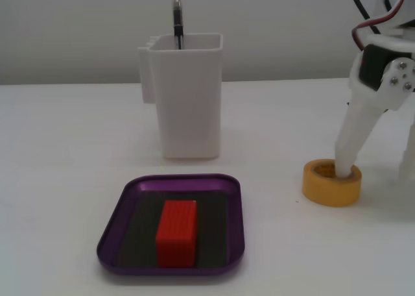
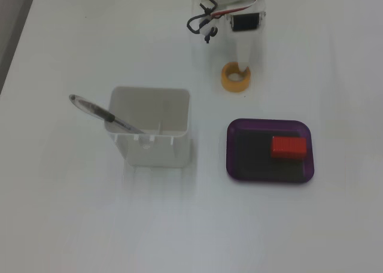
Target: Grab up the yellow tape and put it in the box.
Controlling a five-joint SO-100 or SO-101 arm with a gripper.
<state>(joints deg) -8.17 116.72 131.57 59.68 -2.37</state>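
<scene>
**Gripper at yellow tape, tape on table**

Yellow tape [image 1: 331, 182]: flat on the white table [image 1: 65, 153], at the right in a fixed view; near the top centre in the other fixed view [image 2: 236, 78]. Outside every container, apart from the tray and the box.

Gripper [image 1: 345, 171]: white, lowered onto the roll. One white finger [image 1: 350, 147] inserted into the ring's central hole, tip at core level. Second finger hidden; jaw opening impossible to judge, grasp on the roll not confirmable. Seen from above [image 2: 242, 69], finger crossing the far rim of the roll, with black servo and red-and-black wiring just behind.

White box [image 1: 185, 95]: tall, rectangular, open-topped, upright, behind the tray and left of the tape. Dark pen [image 2: 102, 112] leaning inside, upper end protruding past the rim.

Purple tray [image 1: 130, 198]: shallow, rounded corners, dark inner floor, in front of the box. Red ribbed block [image 1: 176, 233] resting inside the tray; toward the tray's right side from above [image 2: 288, 146].
</scene>
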